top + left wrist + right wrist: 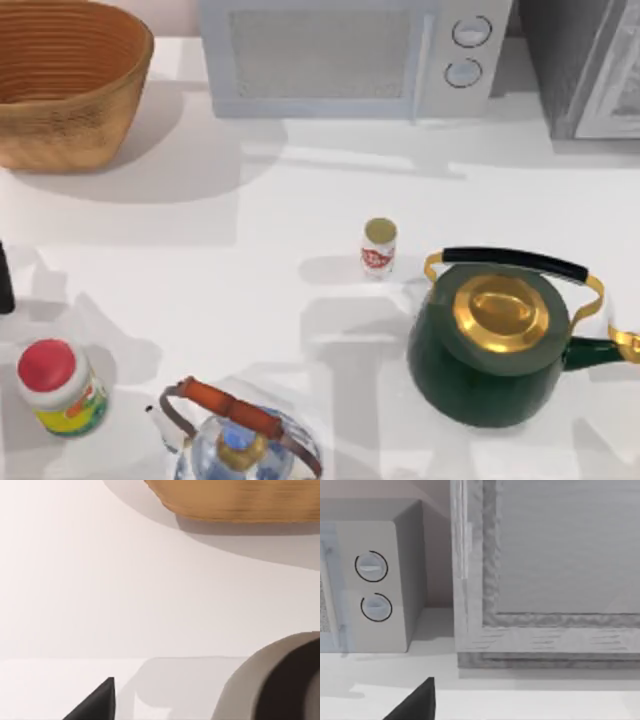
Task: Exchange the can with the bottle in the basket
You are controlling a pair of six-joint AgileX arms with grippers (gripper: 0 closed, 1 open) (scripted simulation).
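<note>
Two arms, neither holding anything as far as the views show; how far either gripper is open cannot be told. A dark wedge of the left gripper sits low over bare table, with the wicker basket ahead of it and apart. The right gripper faces the microwave and a grey cabinet, well away from the can.

The can stands upright on the table, just beside the green kettle and its black handle. A slim dark shape at the table's left edge may be the bottle; cannot tell.

Risks:
- The can is tiny, so an off-centre closing would tip it and it would roll.
- A descent from the kettle side could clip the handle.
- The basket wall is tall, so a low carry could catch its rim.
</note>
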